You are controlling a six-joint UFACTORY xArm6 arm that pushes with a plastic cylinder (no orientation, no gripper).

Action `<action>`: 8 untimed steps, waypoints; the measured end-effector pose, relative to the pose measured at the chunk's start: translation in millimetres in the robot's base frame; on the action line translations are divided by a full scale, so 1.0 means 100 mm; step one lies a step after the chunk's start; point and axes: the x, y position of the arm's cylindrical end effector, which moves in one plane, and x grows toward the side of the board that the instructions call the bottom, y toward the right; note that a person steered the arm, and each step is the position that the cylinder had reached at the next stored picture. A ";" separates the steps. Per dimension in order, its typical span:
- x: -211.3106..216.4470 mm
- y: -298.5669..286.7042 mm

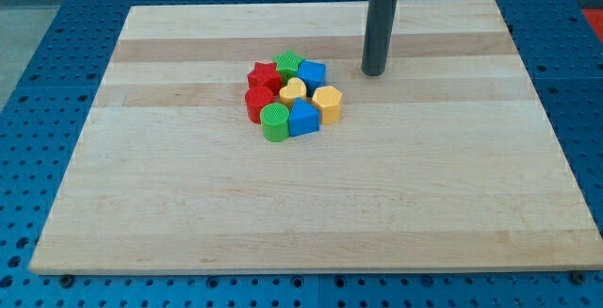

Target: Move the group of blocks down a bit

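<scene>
A tight group of blocks sits a little left of the board's middle. It holds a red star [264,74], a green star [288,63], a blue cube [312,73], a yellow heart [293,89], a yellow hexagon [327,104], a red cylinder-like block [257,102], a green cylinder [275,121] and a blue block [303,117]. My tip [374,71] rests on the board to the right of the group, about level with the blue cube and apart from it.
The wooden board [424,186] lies on a blue perforated table [38,54]. The rod rises from the tip to the view's top edge.
</scene>
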 end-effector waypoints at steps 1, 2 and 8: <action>-0.22 -0.17; -0.22 -0.25; -0.21 -0.82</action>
